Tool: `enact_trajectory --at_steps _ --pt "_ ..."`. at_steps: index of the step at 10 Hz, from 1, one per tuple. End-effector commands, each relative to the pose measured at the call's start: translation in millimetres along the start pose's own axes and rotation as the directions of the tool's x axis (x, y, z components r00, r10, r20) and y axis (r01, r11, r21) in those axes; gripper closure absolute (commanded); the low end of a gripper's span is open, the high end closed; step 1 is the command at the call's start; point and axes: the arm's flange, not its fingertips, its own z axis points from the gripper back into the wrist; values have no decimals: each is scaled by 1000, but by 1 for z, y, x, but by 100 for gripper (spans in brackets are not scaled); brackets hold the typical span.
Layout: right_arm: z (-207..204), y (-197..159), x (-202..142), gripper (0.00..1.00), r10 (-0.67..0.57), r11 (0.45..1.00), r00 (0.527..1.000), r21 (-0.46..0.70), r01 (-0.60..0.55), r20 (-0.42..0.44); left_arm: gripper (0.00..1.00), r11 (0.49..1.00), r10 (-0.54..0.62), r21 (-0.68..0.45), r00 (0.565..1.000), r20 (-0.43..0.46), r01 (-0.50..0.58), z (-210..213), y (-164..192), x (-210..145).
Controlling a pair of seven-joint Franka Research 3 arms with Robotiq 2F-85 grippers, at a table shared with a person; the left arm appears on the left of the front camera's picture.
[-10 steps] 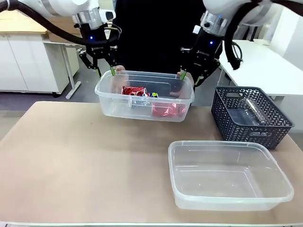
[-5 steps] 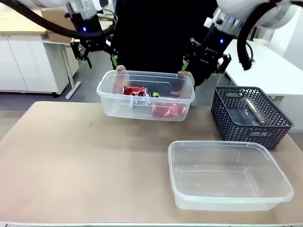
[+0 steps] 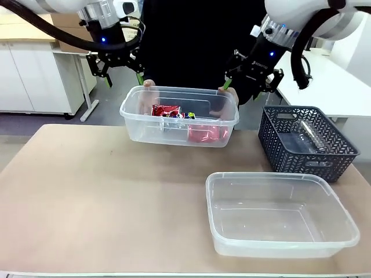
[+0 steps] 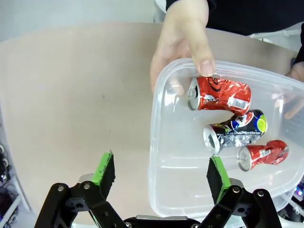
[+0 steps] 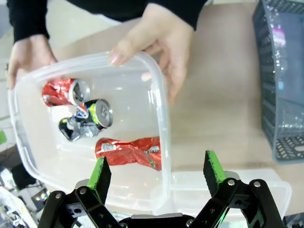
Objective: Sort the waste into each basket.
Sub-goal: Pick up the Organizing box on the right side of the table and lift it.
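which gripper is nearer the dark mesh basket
Right. The right gripper hangs above, beside the dark mesh basket; the left gripper is past the held tub's far end.

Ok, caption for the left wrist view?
Open left hand over a tub of three crushed cans that a person holds.

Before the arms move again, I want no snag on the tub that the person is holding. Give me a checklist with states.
1. Left gripper open, above and apart from the tub of cans: ok.
2. Right gripper open, apart from it: ok.
3. Person's hands gripping both ends of that tub: ok.
4. Three crushed cans lying inside it: ok.
5. Tub set down on the table: no.
6. Empty tub free of waste: ok.
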Motion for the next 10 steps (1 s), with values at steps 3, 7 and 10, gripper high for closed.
enact_trajectory --at_steps 3,7,10 --pt "3 1 1 0 -1 1000 1000 2 1 -2 0 1000 14 -4 1000 11 -14 2 0 1" --pt "71 -105 -56 0 62 998 998 -12 -62 -7 0 990 17 -132 984 -178 -41 -15 -124 -61" --pt "87 -194 -119 0 203 933 962 -261 -246 -182 0 999 -51 -29 884 -465 43 -42 -205 -122"
